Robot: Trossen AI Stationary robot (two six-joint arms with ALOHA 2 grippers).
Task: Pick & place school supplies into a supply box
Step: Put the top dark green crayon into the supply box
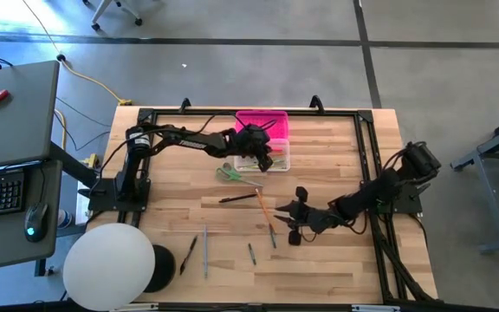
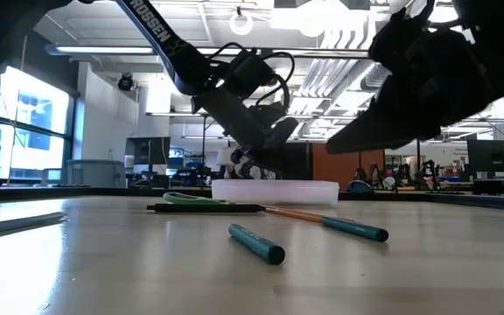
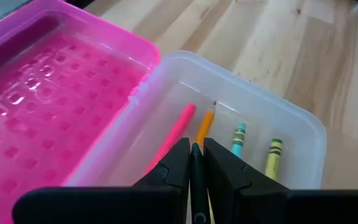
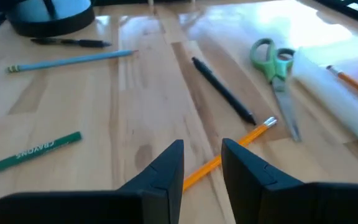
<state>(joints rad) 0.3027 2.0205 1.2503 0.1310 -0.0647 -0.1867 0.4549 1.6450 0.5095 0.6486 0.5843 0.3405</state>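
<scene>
Over the clear base of the supply box [image 3: 241, 143], my left fingers [image 3: 173, 171] are pinched on a thin dark pen [image 3: 196, 180], its long axis running straight out between them and pointing down into the tray. The box sits open at the far middle of the tabletop [image 1: 336, 260], its bright pink lid [image 1: 262, 123] folded back, dimpled and glossy; the base is milky translucent plastic with rounded corners. Inside already lie a pink stick [image 3: 176, 134], an orange pencil [image 3: 205, 123], a teal crayon [image 3: 238, 138] and a yellow-green crayon [image 3: 273, 155], all roughly parallel to the pen I hold.

My right fingers [image 4: 202, 163] stand apart with nothing between them, low over the pale wood. The orange pencil [image 4: 229, 152] on the tabletop lies just ahead of and beneath them, slanting across their gap, so I judge this arm the nearer one for it. Beyond it rest a slim black pen [image 4: 224, 91] and the green-handled scissors [image 4: 277, 68] with steel blades; off to the side are a green crayon [image 4: 36, 151], a blue pencil [image 4: 70, 60] and another black pen [image 4: 70, 42].
</scene>
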